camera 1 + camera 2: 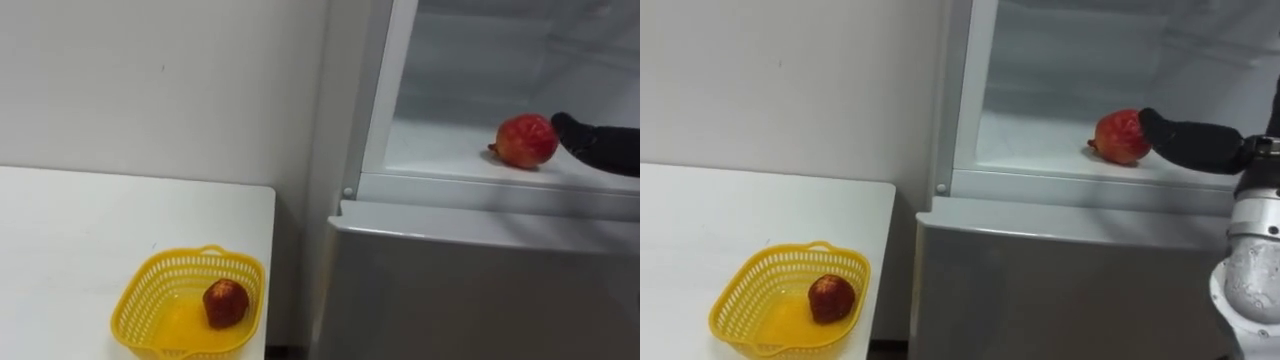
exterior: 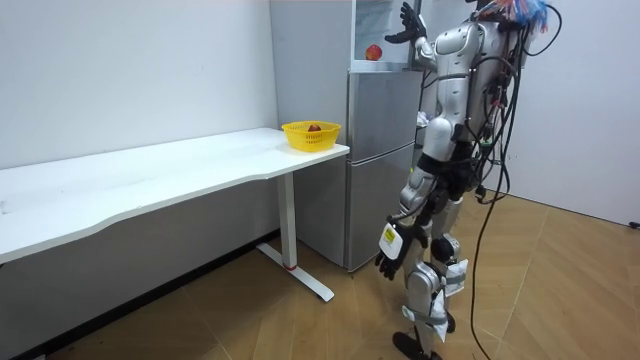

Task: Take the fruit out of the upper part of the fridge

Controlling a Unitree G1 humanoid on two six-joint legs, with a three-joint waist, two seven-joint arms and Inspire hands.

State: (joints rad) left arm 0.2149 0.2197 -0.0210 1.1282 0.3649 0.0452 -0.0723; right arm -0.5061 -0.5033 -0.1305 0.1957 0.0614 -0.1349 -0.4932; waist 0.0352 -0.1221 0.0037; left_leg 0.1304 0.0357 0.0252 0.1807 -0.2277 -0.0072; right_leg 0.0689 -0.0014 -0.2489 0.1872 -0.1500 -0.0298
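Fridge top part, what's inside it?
One red fruit sits on the white shelf, with the robot's right hand close beside it. The hand covers the shelf behind it, so anything there is hidden.

A white table (image 1: 60, 230) against a white wall (image 1: 150, 80), over a wooden floor (image 2: 300, 320). Near the table's right edge, well clear of the wall, a yellow basket (image 1: 160, 275), upright. Holds one red fruit (image 1: 226, 303), lying against the right side within.
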